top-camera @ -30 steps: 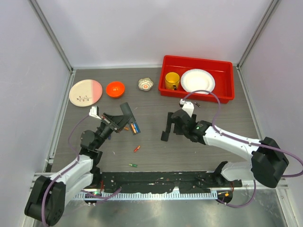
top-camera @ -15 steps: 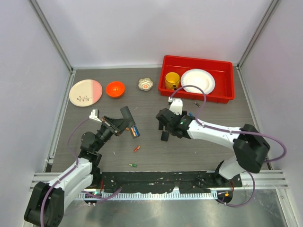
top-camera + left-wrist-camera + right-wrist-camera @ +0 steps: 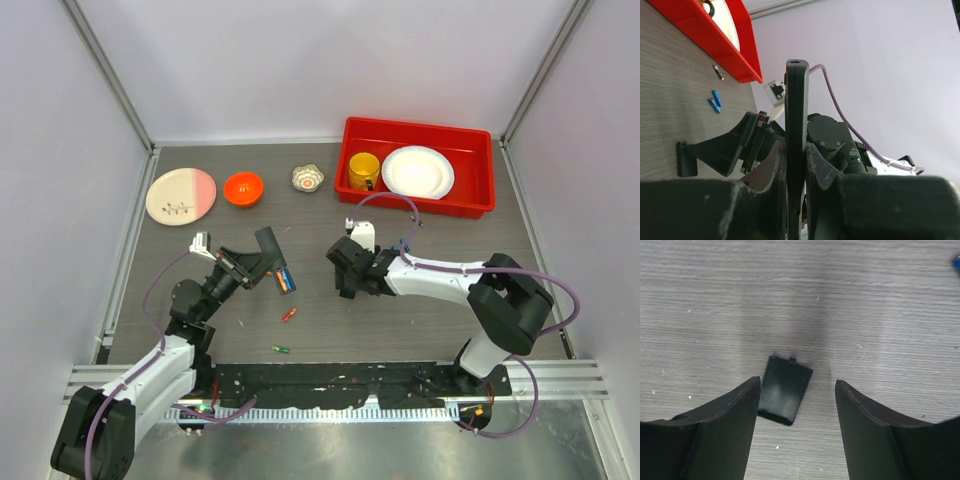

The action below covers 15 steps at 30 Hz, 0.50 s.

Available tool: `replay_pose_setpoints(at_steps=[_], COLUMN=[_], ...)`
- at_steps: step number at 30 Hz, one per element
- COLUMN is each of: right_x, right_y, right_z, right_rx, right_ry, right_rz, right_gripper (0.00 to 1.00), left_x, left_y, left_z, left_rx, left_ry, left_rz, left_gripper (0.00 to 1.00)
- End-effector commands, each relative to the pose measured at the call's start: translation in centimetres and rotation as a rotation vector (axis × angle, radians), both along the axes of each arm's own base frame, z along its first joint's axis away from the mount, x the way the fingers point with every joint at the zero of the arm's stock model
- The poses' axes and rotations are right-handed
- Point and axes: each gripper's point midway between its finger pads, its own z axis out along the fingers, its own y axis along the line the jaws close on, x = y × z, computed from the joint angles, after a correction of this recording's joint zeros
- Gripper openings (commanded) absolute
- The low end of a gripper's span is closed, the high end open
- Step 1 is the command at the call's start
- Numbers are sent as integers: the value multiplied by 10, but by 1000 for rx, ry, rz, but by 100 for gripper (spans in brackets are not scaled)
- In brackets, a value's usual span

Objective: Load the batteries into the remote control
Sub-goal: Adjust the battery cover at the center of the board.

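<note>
My left gripper (image 3: 252,264) is shut on the remote control (image 3: 267,243), a slim black bar held off the table; in the left wrist view the remote control (image 3: 796,100) stands edge-on between the fingers (image 3: 771,165). Orange and blue batteries (image 3: 285,279) sit in its open battery compartment. A red battery (image 3: 289,314) and a green one (image 3: 282,349) lie nearer the front. Two blue batteries (image 3: 715,101) lie by the bin. My right gripper (image 3: 347,282) is open, low over a small squarish black flat piece (image 3: 785,390) that lies between its fingertips (image 3: 752,390) without touching them.
A red bin (image 3: 470,203) at the back right holds a yellow mug (image 3: 363,170) and a white plate (image 3: 417,171). An orange bowl (image 3: 243,187), a pink and cream plate (image 3: 181,195) and a small patterned bowl (image 3: 308,178) stand along the back.
My right gripper has swung left and come down over the small black piece. My left gripper has held the remote almost still.
</note>
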Motion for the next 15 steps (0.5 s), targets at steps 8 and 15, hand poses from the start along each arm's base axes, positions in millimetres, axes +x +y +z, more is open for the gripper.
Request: replay_pose_setpoints(at_steps=[8, 15], right_x=[-5, -10], right_y=[41, 42], right_z=[7, -2], right_rx=[102, 106], right_ry=[10, 23], right_rz=[85, 89], right_gripper=[74, 75], left_x=[-5, -5], left_y=[-3, -3], left_z=[3, 1], left_rx=[10, 16], left_ry=[-30, -24], left_rz=[-21, -22], left_gripper=[0, 0])
